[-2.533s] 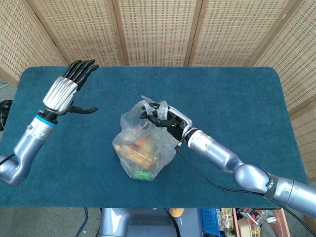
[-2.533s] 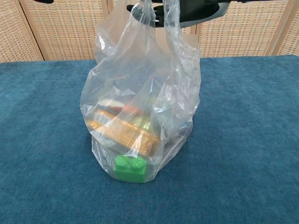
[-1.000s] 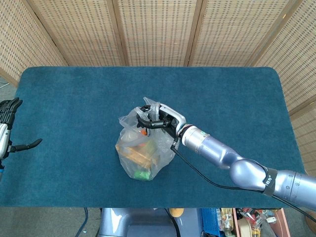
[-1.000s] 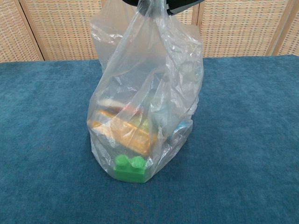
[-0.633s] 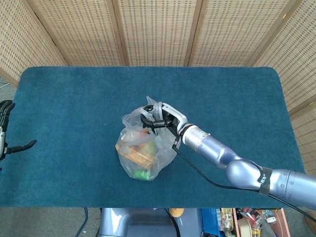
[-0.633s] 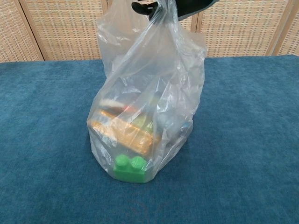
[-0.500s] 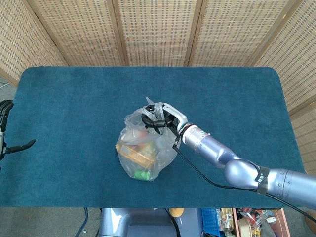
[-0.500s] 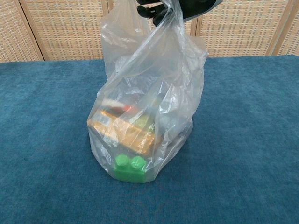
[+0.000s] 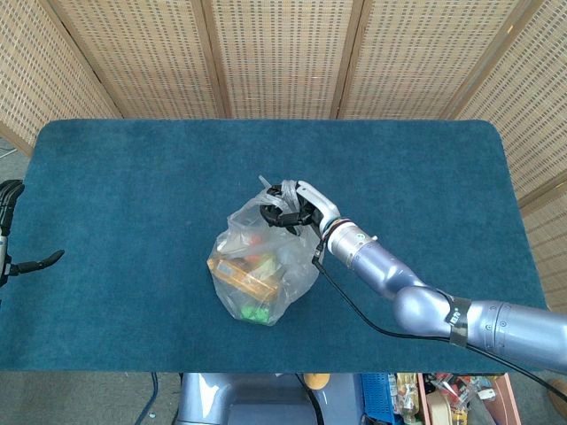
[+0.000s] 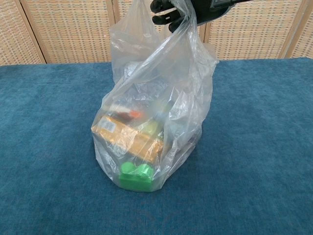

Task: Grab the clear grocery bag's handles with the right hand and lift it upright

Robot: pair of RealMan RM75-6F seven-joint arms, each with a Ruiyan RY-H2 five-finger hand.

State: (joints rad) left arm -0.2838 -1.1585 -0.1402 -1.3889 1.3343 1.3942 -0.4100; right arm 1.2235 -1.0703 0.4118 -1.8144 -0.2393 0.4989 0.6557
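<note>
A: Where is the clear, crinkled plastic grocery bag (image 9: 260,266) seen?

B: It is seen standing upright on the dark blue carpeted table (image 9: 133,177), close to the middle of it and a little toward the front edge. In the chest view the bottom of the bag (image 10: 154,117) rests on the table and its sides are pulled up to a point at the top.

A: What is held by the black-fingered right hand (image 9: 295,205)?

B: The twisted clear handles (image 9: 273,197) of the bag are gripped by it, directly above the bag. The dark fingers (image 10: 164,13) are curled closed around the gathered plastic, as is shown at the top of the chest view. The silver forearm (image 9: 381,274) is stretched from the bag toward the front right corner of the table.

A: What can be seen inside the bag?

B: A green toy building block (image 10: 136,176) lies at the bottom, against the near wall of the bag. Above it an orange and yellow rectangular box (image 10: 128,138) is laid at a tilt. Something small and red-orange (image 10: 135,115) is seen above the box, but what it is cannot be told.

A: And the left hand (image 9: 13,239)?

B: Only a part of it is shown, at the left edge of the head view, well apart from the bag and over the left edge of the table. One dark finger (image 9: 40,262) is stretched out over the table and nothing is seen in the hand. How the other fingers lie cannot be told.

A: What is behind the table?

B: Woven cane screen panels (image 9: 283,53) with light wooden frames are placed behind the far edge.
</note>
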